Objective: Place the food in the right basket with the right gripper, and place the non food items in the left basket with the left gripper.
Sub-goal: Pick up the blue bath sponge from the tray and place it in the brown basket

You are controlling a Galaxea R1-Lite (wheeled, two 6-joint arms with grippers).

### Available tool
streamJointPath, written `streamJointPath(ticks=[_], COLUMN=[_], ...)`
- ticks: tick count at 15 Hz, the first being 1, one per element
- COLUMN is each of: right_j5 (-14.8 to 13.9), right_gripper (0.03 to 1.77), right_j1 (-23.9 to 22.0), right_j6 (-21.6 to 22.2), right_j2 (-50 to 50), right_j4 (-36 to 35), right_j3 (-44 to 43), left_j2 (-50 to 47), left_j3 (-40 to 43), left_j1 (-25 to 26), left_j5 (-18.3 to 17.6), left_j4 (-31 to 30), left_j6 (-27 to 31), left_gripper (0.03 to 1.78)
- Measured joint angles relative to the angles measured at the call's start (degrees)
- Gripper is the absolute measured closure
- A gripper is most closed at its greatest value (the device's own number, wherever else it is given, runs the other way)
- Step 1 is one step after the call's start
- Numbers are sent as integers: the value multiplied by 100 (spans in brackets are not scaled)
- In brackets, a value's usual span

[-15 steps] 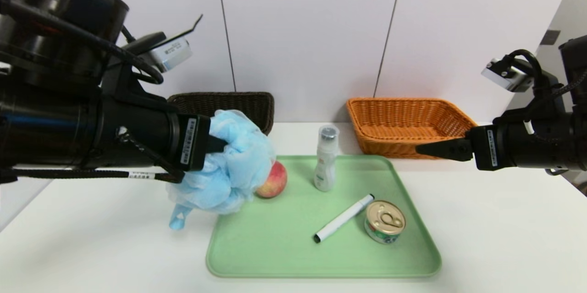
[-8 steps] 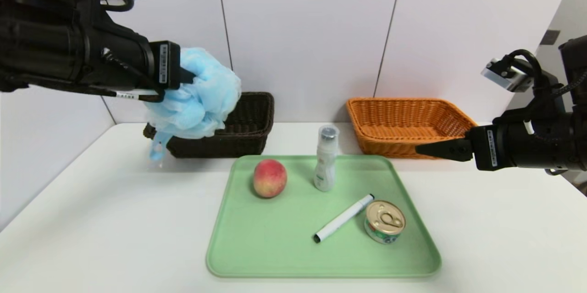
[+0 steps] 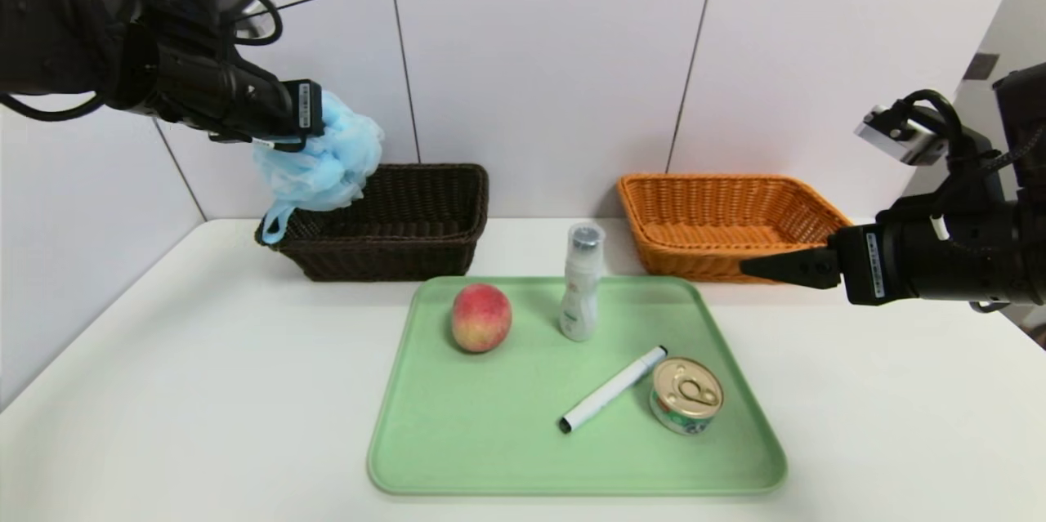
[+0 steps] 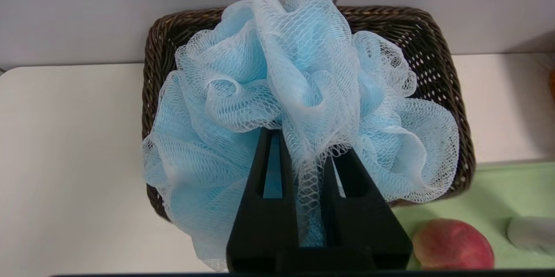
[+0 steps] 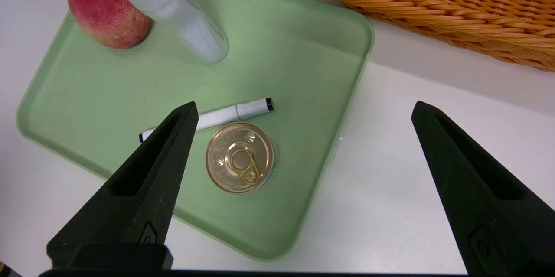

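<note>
Left gripper (image 4: 303,147) w/ puff (image 4: 299,90) now over dark basket (image 4: 438,64).

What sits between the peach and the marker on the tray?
Only bare tray between peach and marker, per head view; the bottle stands farther back.

No text can be read anywhere. Small white labels on both arms, just behind each pincer, are too blurred to make out.

The left arm is raised high on the left, its left gripper (image 4: 303,155) pointing forward and slightly down, fingers pinched together on a blue puff (image 3: 320,154). The right arm sits low on the right, its right gripper (image 5: 303,112) spread wide.
</note>
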Motion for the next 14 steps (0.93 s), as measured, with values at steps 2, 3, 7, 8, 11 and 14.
streamJointPath(ticks=[2,3,7,8,11,14], right_j5=[2,2,2,2,0,2], right_gripper=[10,10,10,10,10,10], right_j1=[2,2,-2,-2,-5,-6], right_j6=[6,6,13,17,22,28], right_j2=[0,0,0,0,-2,-13], right_j4=[0,0,-4,-4,-4,-6], right_j3=[30,44,65,65,69,69], left_j2=[474,702,1226,1312,1425,1367], left_j3=[-408,-557,-708,-717,-730,-733], left_j1=[155,217,334,358,378,396], left_j5=[-150,-178,-208,-215,-213,-197], left_j4=[6,5,-6,-6,-27,-174], left_j6=[-2,5,13,-2,-12,-4], left_gripper=[161,161,143,127,90,64])
